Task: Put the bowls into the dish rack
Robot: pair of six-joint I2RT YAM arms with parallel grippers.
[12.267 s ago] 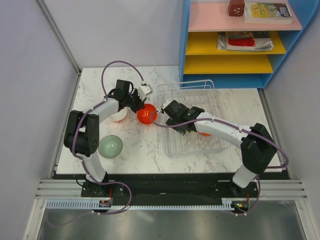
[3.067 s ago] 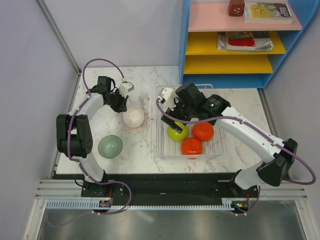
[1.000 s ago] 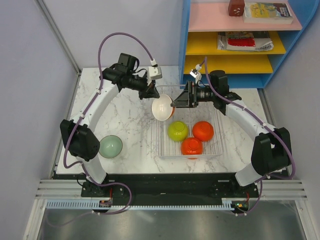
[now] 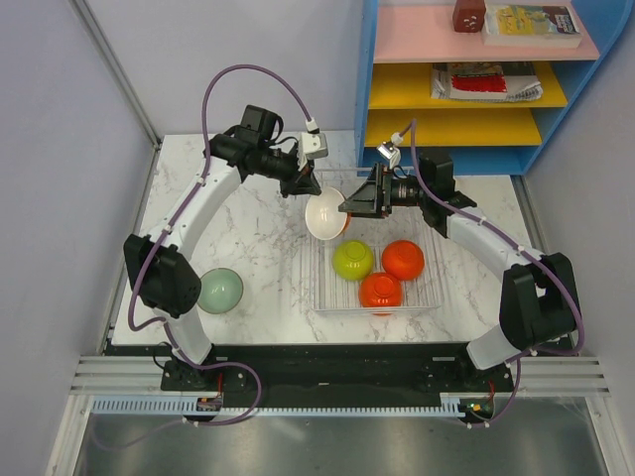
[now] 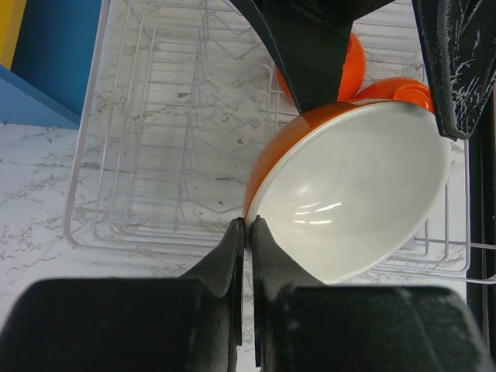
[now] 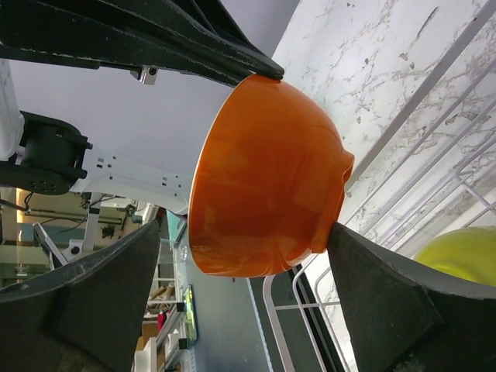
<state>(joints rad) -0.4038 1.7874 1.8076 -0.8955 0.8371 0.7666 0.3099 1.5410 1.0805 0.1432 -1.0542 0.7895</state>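
A glossy sage-green bowl (image 4: 220, 290) sat on the veined, marble-look table (image 4: 268, 288). The left gripper (image 5: 246, 225) was pinched tight on the thin rim of a smooth two-tone bowl (image 5: 356, 194) (orange outside, white inside), holding it tilted above the dish rack's left edge. The right gripper (image 6: 244, 232) gaped wide, a finger on either side of that bowl's rim. In the ribbed, thin-wired dish rack (image 5: 147, 139) lay a yellow-green bowl (image 4: 352, 259), a far orange bowl (image 4: 403, 259) and a near orange bowl (image 4: 380, 291). Print on the shelved books (image 4: 531, 22) was too small to read.
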